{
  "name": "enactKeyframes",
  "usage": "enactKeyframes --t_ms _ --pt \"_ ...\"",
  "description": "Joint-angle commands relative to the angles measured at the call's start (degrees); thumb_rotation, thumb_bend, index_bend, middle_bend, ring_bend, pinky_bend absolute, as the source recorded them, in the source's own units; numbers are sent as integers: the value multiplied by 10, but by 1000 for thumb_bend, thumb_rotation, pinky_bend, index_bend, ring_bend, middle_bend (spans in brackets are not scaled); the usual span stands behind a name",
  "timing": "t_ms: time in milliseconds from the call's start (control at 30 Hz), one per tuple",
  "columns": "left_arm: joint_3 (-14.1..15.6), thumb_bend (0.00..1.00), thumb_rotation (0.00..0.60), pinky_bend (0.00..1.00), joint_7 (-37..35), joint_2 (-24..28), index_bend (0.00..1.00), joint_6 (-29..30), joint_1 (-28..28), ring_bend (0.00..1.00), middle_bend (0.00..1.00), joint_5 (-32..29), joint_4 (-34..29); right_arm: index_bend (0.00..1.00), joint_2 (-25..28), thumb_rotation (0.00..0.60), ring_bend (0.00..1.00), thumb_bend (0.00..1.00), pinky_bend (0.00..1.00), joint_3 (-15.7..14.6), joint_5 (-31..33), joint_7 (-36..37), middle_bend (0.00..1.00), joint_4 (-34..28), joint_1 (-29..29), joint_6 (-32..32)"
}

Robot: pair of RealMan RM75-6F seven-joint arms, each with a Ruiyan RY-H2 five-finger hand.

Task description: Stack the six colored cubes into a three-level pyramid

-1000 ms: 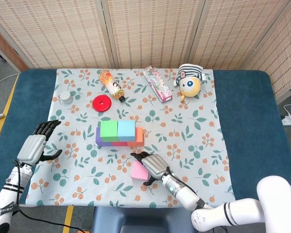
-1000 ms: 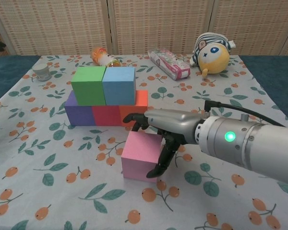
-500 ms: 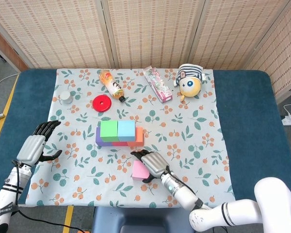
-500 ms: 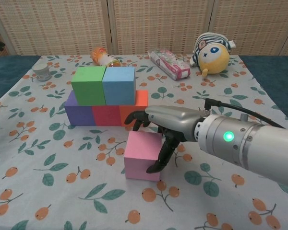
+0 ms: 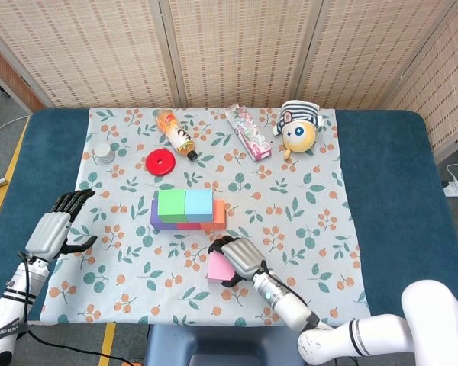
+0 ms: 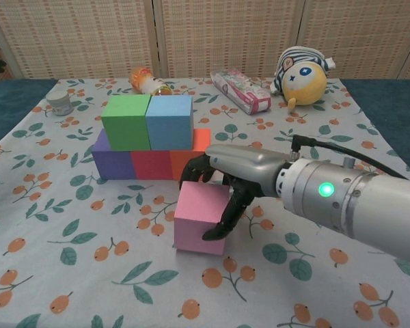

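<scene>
Wrapping tighter now, the right hand [image 6: 222, 188] has its fingers curled over the top and down the right side of the pink cube [image 6: 199, 219], where a second ago they sat looser. The cube looks a bit tilted and nudged left, so I'd guess the lift is starting. It sits on the cloth just in front of the two-level stack [image 6: 150, 137], green [image 6: 126, 121] and blue [image 6: 169, 120] on top, waiting for its cap. Left hand [image 5: 52, 227] idles open, same spot.
</scene>
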Motion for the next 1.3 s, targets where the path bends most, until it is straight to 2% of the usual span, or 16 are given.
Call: enactKeyframes --t_ms 33,200,433,533,700,867,967,1167,1300 --pt "0 291 600 33 2 0 78 -1 -1 0 43 1 -1 370 15 600 222 114 372 4 -9 5 287 -13 -5 3" --pt "-1 290 600 34 8 3 78 0 -2 0 43 1 -8 382 64 600 249 116 405 5 -16 12 314 -54 -8 -11" --pt "-2 292 600 34 30 6 78 -4 -5 0 43 -4 -16 382 199 600 266 118 413 16 -30 8 341 -165 -13 -11" --pt "-3 293 600 33 41 5 78 -8 -7 0 43 -10 -19 382 266 600 266 118 413 36 -25 26 342 -207 -6 -33" --pt "-4 293 600 33 68 -3 78 -6 -10 0 43 -15 -19 369 333 600 267 118 416 80 -11 63 344 -208 25 -89" --pt "-6 292 600 33 107 -14 78 -1 -11 0 46 -23 -14 361 349 600 267 118 415 118 25 104 344 -171 75 -153" --pt "-6 292 600 33 121 -19 78 6 -10 0 46 -25 -13 361 343 600 266 118 415 130 44 119 344 -139 109 -189" --pt "-3 294 600 33 127 -21 78 8 -8 0 47 -23 -12 361 314 600 265 119 415 132 96 118 344 -69 186 -223" --pt "-2 294 600 34 126 -22 76 6 -7 0 46 -24 -11 361 283 600 265 118 415 125 132 115 344 -21 228 -222"
